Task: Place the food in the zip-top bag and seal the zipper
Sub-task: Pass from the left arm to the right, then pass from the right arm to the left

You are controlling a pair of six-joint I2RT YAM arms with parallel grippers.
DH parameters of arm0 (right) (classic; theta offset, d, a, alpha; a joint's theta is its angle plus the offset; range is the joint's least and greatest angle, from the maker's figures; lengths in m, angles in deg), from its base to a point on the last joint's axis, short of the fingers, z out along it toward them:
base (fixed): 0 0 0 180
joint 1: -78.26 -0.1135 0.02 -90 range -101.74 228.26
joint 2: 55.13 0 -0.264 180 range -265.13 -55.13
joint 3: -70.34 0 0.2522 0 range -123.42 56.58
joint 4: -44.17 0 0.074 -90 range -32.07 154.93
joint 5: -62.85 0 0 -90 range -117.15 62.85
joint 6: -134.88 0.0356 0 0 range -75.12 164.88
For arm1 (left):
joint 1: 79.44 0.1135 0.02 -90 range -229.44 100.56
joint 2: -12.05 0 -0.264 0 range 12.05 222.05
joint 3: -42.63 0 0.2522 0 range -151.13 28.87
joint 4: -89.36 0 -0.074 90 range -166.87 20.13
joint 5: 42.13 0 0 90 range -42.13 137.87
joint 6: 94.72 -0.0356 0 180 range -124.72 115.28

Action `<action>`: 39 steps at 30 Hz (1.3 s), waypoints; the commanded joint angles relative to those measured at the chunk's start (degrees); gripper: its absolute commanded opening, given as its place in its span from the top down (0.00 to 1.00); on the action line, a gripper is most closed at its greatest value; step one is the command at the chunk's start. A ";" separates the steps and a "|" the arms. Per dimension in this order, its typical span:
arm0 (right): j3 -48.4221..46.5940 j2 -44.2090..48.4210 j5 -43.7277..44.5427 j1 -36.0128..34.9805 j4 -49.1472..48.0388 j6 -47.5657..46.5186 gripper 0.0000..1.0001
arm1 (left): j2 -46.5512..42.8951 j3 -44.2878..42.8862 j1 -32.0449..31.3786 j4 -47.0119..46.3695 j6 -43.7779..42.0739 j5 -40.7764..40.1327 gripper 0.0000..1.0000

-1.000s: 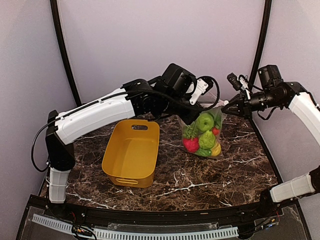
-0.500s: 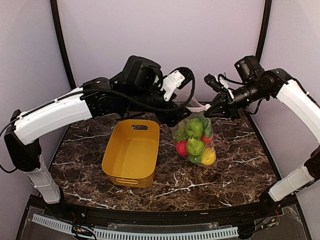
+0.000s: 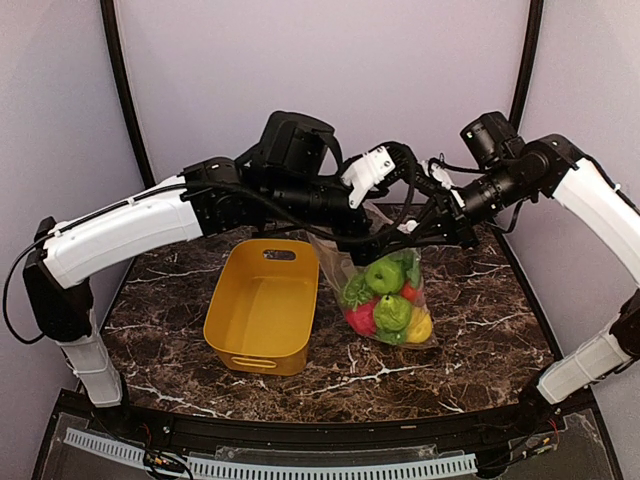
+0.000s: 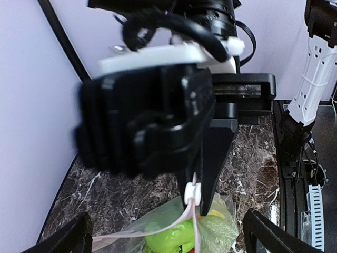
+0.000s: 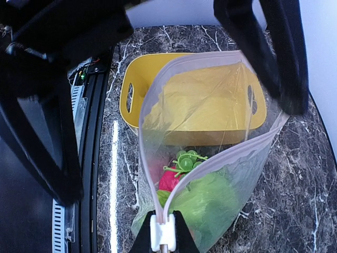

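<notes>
the zip-top bag (image 3: 388, 290) hangs from the right gripper (image 5: 161, 240), just to the right of the yellow tub (image 3: 262, 318) and over the dark stone table (image 3: 450, 365). i cannot tell if the bottom of the bag touches the table. the right gripper is pinched shut on the zipper (image 5: 247, 145), right at its little white slider (image 5: 160, 232) at one end of the bag's mouth. the mouth is wide open, and the zipper goes around it like a big loop. the food (image 3: 385, 300) sits in a pile at the bottom of the bag. there is a green round one (image 3: 383, 275) on top, a red ball (image 3: 362, 318) on the left, a yellow lemon (image 3: 420, 325) on the right, and some green grapes (image 5: 184, 161) that show through the open mouth. the left gripper (image 4: 167, 234) is up above the bag, close to the right gripper. its two fingers (image 4: 79, 237) are spread far apart and it holds nothing.
</notes>
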 commanded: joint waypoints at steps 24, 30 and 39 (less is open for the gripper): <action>0.94 5.57 -0.41 -0.34 0.32 -1.91 1.00 | 1.64 6.13 1.85 -6.45 -3.21 8.48 0.10; -0.07 5.20 -1.83 -0.34 1.23 -2.06 1.00 | 3.24 4.58 2.74 -3.74 -4.05 7.56 0.09; -1.51 5.26 -3.45 -0.45 3.94 -4.06 0.97 | 3.91 3.07 5.25 -2.89 -3.91 7.63 0.22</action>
